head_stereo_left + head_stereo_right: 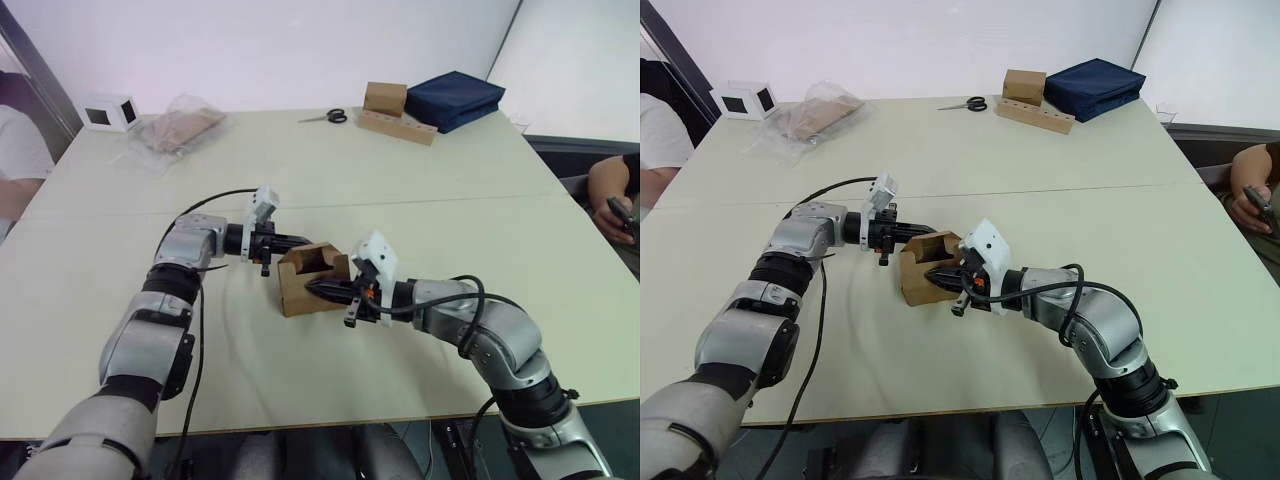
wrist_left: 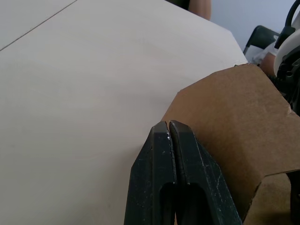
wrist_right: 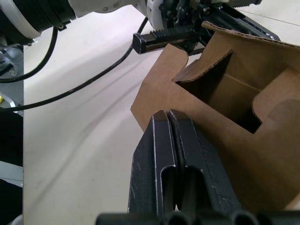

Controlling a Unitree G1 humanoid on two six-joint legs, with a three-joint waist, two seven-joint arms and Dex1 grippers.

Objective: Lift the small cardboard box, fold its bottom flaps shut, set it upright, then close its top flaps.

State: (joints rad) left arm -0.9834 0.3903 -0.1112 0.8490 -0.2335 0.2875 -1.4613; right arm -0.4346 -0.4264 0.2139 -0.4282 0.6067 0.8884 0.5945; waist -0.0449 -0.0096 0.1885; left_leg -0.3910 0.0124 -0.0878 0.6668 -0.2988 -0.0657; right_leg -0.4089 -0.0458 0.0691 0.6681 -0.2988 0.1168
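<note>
Right hand (image 1: 325, 290), fingers pressed together, is pushed against the small cardboard box (image 1: 300, 283).
Flap-folding is underway; left hand (image 1: 290, 243), likewise closed and empty, braces the far side.

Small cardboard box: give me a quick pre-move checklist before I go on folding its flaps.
1. Small cardboard box between both grippers, resting on the table: ok.
2. Left gripper fingers pressed together, tips against a flap from outside: ok.
3. Right gripper fingers pressed together, lying on a flap at the box's open end: ok.
4. Flaps folded shut: not ok; the open end gapes, inside visible in the right wrist view.
5. Box lifted off the table: not ok, it seems to sit on the surface.
6. Scissors far from the work area: ok.
</note>
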